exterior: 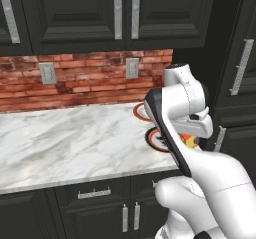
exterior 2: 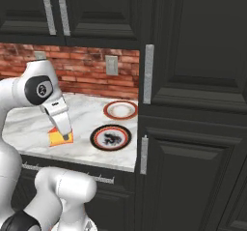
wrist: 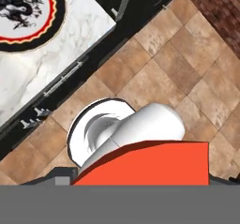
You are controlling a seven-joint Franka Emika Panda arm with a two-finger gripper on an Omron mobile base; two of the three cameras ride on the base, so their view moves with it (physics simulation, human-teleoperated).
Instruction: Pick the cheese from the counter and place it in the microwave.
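Risk: small yellow-orange cheese wedge w/ red rind (exterior 2: 61, 138) could slip or clip the nearby black dragon-pattern plate (exterior 2: 111, 137) if the grasp is shallow, since the microwave is out of sight and likely needs a long carry. Wedge hangs at the end effector (exterior 2: 64, 131), over the floor in front of white marble counter (exterior 2: 91, 110), red face close to hand cam. End effector apparently clamped on it; fingertips hidden.

White arm bent sharply at the elbow, forearm angled downward, wrist low, pincer (exterior 2: 61, 134) pointed down, fingers hidden, closure could not be told
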